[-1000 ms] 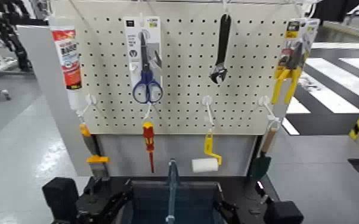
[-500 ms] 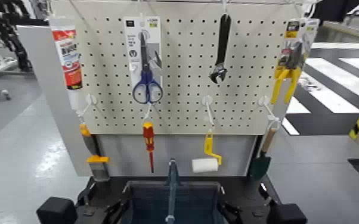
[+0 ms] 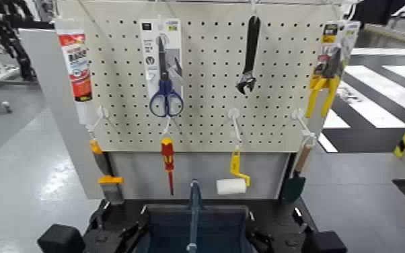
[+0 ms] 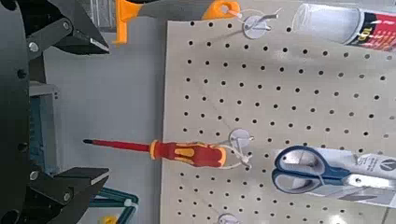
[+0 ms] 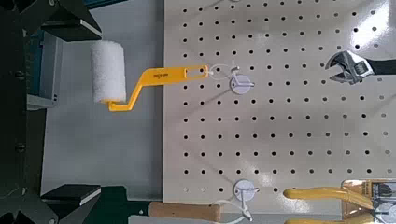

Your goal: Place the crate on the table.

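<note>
The crate [image 3: 171,229], dark navy with a lighter blue handle bar [image 3: 193,215] across its middle, sits low in the head view on the black table [image 3: 280,214]. My left gripper [image 3: 114,234] is beside the crate's left end and my right gripper [image 3: 269,237] beside its right end. In the left wrist view the left gripper [image 4: 105,107] has its fingers [image 4: 73,35] spread wide, with a strip of crate wall [image 4: 42,121] near the palm. The right gripper [image 5: 93,110] is spread just as wide, beside the crate wall [image 5: 42,70]. Neither closes on anything.
A beige pegboard [image 3: 205,101] stands upright just behind the table. On it hang scissors [image 3: 165,94], a wrench [image 3: 249,60], yellow pliers [image 3: 326,81], a sealant tube [image 3: 76,64], a red screwdriver [image 3: 168,161] and a yellow paint roller [image 3: 232,182]. Grey floor lies on both sides.
Both arms have drawn back toward the bottom of the head view, the left one more and slightly outward. The crate has stayed where it is on the table.
</note>
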Controlling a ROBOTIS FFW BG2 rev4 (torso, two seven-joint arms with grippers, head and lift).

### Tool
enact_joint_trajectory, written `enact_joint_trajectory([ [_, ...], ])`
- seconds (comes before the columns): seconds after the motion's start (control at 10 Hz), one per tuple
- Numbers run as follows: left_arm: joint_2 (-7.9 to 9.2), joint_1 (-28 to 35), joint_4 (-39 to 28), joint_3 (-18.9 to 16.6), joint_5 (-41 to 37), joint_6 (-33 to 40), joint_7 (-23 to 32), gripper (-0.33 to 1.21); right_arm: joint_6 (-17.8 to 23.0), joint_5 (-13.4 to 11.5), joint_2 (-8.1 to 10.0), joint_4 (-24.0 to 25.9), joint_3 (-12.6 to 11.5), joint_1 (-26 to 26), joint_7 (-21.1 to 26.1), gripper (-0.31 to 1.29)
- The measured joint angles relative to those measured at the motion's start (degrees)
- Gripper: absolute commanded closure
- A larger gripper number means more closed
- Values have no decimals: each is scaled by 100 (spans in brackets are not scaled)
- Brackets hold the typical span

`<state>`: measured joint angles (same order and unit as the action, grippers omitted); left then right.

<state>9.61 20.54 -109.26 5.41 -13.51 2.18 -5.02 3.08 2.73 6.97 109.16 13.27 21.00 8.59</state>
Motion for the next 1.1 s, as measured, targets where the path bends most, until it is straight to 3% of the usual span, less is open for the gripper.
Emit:
enact_joint_trajectory([
  [0.3, -116, -51, 230, -12, -25, 493, -28, 34, -8, -12, 6, 11, -8, 5, -15, 14],
  [1.1, -114, -188, 191, -3, -100, 117, -167, 34, 28, -44, -3, 26, 0, 9, -13, 14],
])
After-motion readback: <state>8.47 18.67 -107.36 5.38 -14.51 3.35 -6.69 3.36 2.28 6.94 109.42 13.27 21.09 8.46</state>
